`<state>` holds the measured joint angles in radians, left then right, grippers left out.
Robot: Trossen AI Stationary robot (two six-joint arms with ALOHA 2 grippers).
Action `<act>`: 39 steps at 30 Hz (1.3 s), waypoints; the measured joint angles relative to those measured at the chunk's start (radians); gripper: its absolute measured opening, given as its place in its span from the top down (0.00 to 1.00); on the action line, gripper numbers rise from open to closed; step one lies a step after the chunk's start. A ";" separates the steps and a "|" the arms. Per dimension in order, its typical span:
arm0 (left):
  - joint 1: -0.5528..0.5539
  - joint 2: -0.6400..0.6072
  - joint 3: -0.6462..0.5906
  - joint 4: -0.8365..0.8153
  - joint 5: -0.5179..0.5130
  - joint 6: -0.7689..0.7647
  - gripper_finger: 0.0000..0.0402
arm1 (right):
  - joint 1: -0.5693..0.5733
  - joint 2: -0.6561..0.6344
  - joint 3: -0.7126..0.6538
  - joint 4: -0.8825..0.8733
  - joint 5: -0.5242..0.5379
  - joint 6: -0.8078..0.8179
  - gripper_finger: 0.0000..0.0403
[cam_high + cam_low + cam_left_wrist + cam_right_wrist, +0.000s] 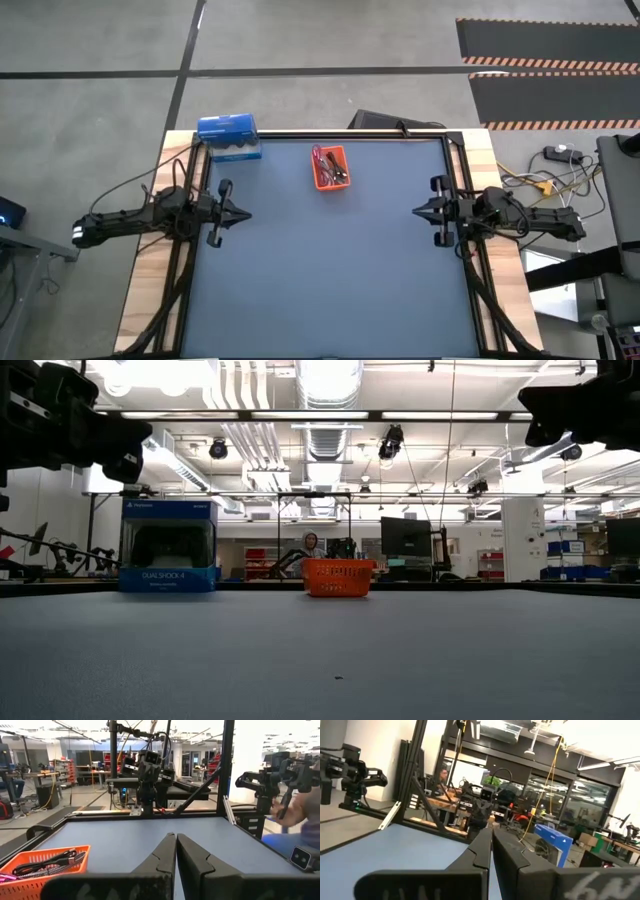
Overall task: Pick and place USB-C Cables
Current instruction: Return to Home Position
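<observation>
Both arms idle at the sides, cables binned.
The thin bundled USB-C cables [322, 163], pink and black showing, lie in the small orange slotted plastic tray [343, 186] at upper centre. Nothing seems left to carry, so the left gripper [246, 213] at mid left and the right gripper [414, 210] at mid right hang empty above the matte blue-grey desk [330, 280], dark fingers [164, 856] pressed together.

Mat [330, 270] lies open; orange bin [329, 187] and blue box [228, 128] crowd its far edge.

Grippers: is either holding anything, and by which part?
Nothing held: left gripper and right gripper both shut, empty; bundled cables lie in the small orange plastic tray.
</observation>
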<state>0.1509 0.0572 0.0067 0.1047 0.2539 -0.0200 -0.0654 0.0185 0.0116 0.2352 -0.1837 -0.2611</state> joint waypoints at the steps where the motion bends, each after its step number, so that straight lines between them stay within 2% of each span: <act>1: 0.000 0.001 0.000 0.000 0.000 0.000 1.00 | 0.000 0.002 0.000 0.000 0.000 0.005 0.98; 12: 0.000 0.001 -0.001 0.000 0.000 0.000 1.00 | 0.000 0.009 -0.001 0.000 0.001 0.316 0.98; 39: 0.000 0.001 -0.001 0.000 0.000 0.000 1.00 | 0.000 0.009 -0.002 0.000 0.001 0.313 0.98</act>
<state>0.1509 0.0582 0.0059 0.1047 0.2542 -0.0196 -0.0654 0.0277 0.0101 0.2356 -0.1825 0.0517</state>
